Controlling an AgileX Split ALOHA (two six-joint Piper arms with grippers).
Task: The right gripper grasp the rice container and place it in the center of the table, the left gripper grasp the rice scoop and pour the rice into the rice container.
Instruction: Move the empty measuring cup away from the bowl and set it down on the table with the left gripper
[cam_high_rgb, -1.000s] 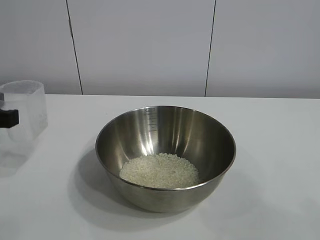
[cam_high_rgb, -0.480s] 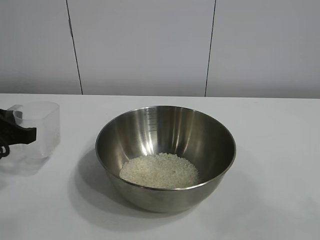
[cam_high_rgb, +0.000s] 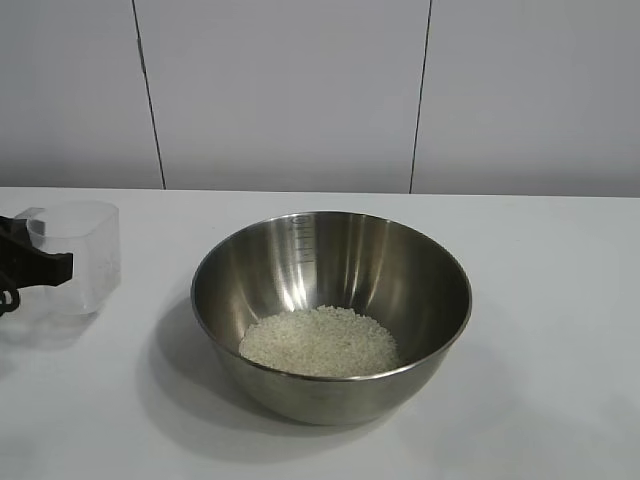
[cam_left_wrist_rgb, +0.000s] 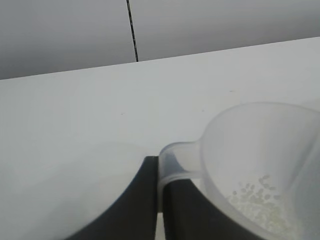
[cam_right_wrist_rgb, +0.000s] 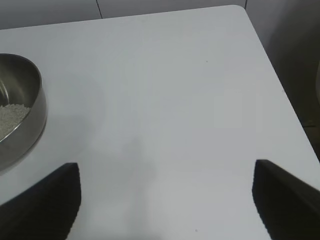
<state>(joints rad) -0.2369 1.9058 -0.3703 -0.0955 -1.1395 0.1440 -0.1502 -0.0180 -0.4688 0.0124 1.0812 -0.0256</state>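
A second on, the rice scoop has come down from its tilted, raised position at the frame's left edge and stands upright on the table, well left of the rice container. The left claw, mostly cut off, is clamped tight on the scoop's tab handle; a few grains remain inside. The rice is heaped in the steel bowl, whose engraved measure marks cannot be read. The right claw hangs wide open, empty.
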